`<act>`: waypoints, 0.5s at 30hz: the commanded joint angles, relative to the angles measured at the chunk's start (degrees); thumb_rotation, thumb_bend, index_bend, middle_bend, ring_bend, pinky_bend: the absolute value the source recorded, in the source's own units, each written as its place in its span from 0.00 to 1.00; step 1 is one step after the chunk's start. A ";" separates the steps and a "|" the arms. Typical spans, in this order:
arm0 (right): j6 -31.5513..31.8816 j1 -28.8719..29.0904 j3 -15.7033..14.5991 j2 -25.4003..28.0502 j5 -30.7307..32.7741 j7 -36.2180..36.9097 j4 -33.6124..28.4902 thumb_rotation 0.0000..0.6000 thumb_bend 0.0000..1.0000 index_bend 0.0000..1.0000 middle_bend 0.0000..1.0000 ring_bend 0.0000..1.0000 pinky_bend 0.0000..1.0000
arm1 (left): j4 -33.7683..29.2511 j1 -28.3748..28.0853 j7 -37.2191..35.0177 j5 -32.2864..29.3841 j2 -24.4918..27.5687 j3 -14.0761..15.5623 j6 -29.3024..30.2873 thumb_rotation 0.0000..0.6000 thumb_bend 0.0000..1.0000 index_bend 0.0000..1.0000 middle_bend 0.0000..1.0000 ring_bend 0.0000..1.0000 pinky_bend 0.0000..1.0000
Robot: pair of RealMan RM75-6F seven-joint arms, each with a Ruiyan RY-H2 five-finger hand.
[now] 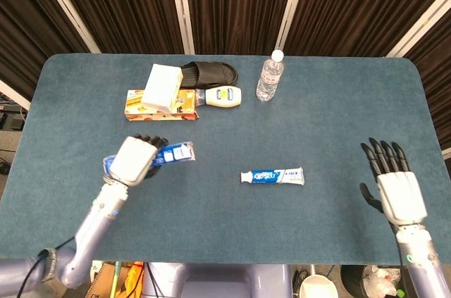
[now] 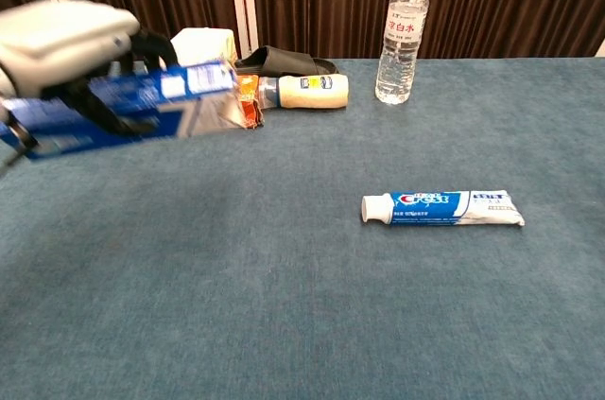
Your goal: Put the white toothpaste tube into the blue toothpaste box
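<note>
The left hand (image 1: 134, 159) has its dark fingers (image 2: 142, 44) wrapped over the top of the long blue cardboard toothpaste box (image 1: 173, 154), gripping it around its middle and holding it clear of the teal cloth-covered table (image 1: 324, 115). The box runs roughly level, its torn open mouth pointing toward three o'clock, its closed end poking out of the hand toward nine.

From that open mouth, the white plastic toothpaste tube with blue lettering (image 1: 272, 176) lies at about four o'clock, well apart, flat on the cloth with its cap end facing the box.

The right hand (image 1: 392, 187) hovers low at the table's four o'clock corner, fingers spread wide and holding nothing.

To my eye, the sensible thing now is for the left hand to hold the box steady, mouth level and unsquashed, while the right hand comes across for the tube, taking it by the crimped tail so the cap leads in.

At eleven o'clock on the table sit an orange carton with a white packet on top (image 1: 161, 86), a black slipper (image 1: 209, 72) and a small cream bottle (image 1: 223, 96); a clear water bottle (image 1: 268, 78) stands at twelve.
</note>
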 commanded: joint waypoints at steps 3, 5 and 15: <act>-11.35 7.85 3.71 -2.90 8.53 -10.68 -5.30 1.00 0.36 0.06 0.10 0.00 0.00 | 4.75 0.46 -7.01 7.51 3.61 0.89 2.77 1.00 0.39 0.39 0.54 0.53 0.56; -14.58 9.92 4.36 -4.25 13.09 -14.78 -7.17 1.00 0.36 0.09 0.11 0.00 0.00 | 5.76 0.75 -10.01 9.08 4.52 1.36 3.03 1.00 0.39 0.39 0.54 0.53 0.56; -21.39 16.05 2.46 -10.17 28.30 -27.72 -10.47 1.00 0.36 0.11 0.13 0.02 0.00 | 6.70 2.19 -17.76 9.41 5.44 1.38 3.51 1.00 0.39 0.39 0.54 0.53 0.56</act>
